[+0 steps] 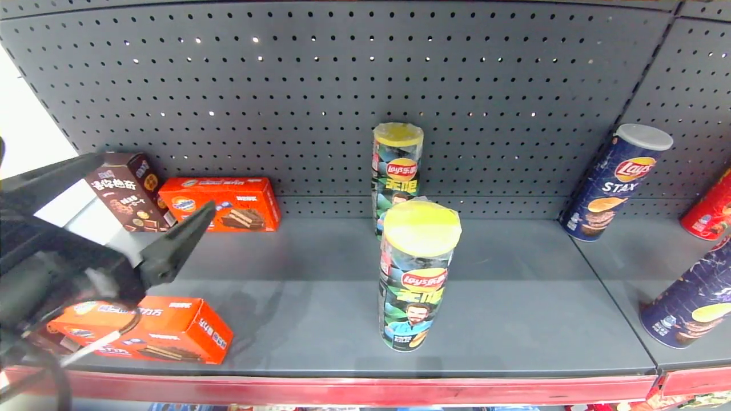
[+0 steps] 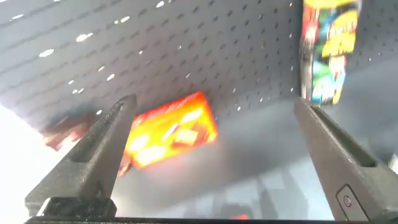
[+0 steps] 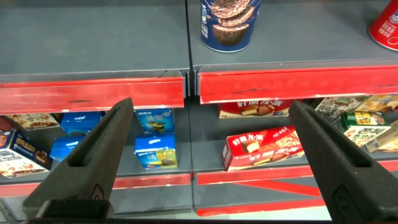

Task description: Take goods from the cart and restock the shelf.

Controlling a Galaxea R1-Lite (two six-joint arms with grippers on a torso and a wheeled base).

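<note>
The left tool hangs over the left end of the shelf, above its front-left corner. Its two fingers stand wide apart with nothing between them.

In the left wrist view, the rear orange box and one yellow-lidded can lie beyond the parted fingers.

The right tool is also spread wide and empty. It faces the red front strip of a shelf with lower shelves beneath it.

A blue tub stands just behind that strip. On the lower shelves sit small blue boxes and a red box.

On the grey shelf in the head view:
- The front can, with a yellow lid, stands upright near the middle of the front edge.
- The back can, of the same kind, stands upright right behind it, against the pegboard.
- The rear orange box lies at the back left.
- A brown box stands just beside it, toward the back-left corner.
- The front orange box lies flat at the front-left corner, partly under the left tool.

On the neighbouring shelf section to the right:
- A blue can with a grey lid stands at the back.
- A dark blue can is near the front edge.
- A red can is at the far right.
</note>
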